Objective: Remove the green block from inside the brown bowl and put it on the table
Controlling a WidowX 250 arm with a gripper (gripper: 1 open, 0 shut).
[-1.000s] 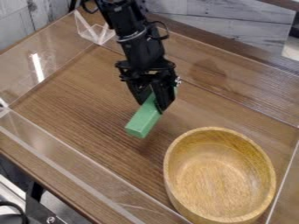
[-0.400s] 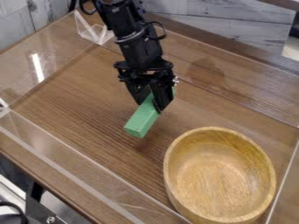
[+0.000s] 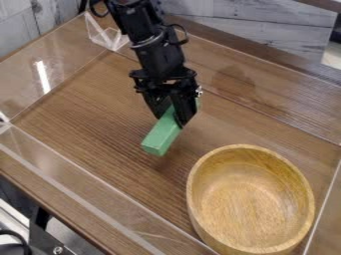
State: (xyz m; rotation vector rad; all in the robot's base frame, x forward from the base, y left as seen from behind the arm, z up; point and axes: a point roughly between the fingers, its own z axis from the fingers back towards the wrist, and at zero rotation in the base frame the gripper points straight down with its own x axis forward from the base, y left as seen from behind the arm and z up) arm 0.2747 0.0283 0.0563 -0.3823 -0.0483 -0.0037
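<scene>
Pincer [image 3: 170, 108] closed on the upper end of the green block [image 3: 163, 136], the black robot arm [image 3: 150, 40] is reaching down from the top left of the frame to the middle. Its dark joints and parts are covering some of the block, whose plain green face is showing just below them. The block is slanting, its lower end pointing down and a little to the left. It is lying outside the brown bowl [image 3: 250, 199], to the upper left of it and well apart from its rim, over the brown table [image 3: 80, 120]; whether its lower end is touching the wood is impossible to tell. The bowl is sitting at the lower right of the frame, its wide round inside facing up. Clear walls [image 3: 54, 68] are edging the table at the left, and dark cables [image 3: 16, 239] are curling in the lower left corner
</scene>
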